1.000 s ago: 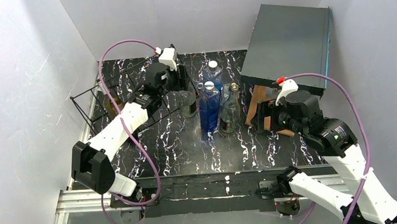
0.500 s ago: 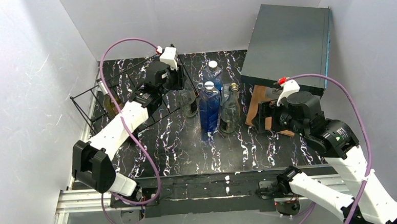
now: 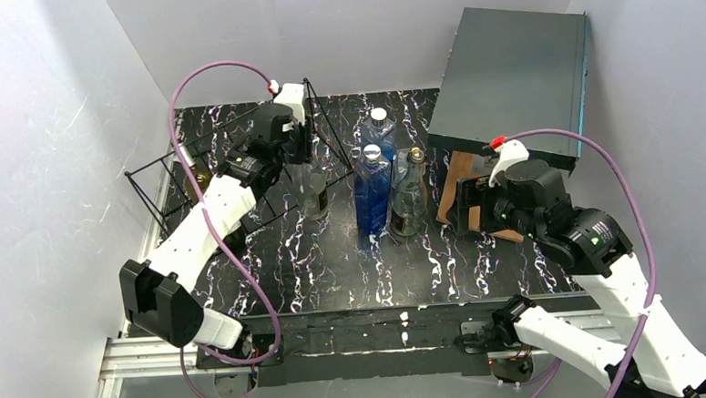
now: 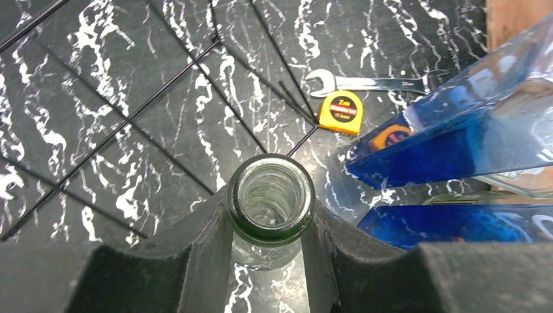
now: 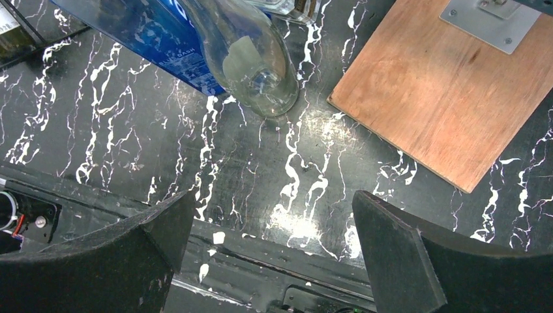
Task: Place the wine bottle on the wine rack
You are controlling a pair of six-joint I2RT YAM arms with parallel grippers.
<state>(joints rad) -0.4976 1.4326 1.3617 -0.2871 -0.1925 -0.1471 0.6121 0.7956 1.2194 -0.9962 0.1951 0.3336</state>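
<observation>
The left gripper (image 4: 269, 225) is clamped on the neck of the wine bottle (image 4: 270, 192) — upright on the worktop (image 3: 334, 264), just beside the wire rack (image 3: 153, 164), not in it. The right gripper (image 5: 274, 208) hangs wide open over the near worktop — holding nothing.

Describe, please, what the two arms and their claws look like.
The left arm and right arm both have white shells between chunky black joints. A purple cable loops over the left one, another over the right, each ending at a red tip beside a white wrist housing. The left claw and right claw have broad matte black fingers.
</observation>
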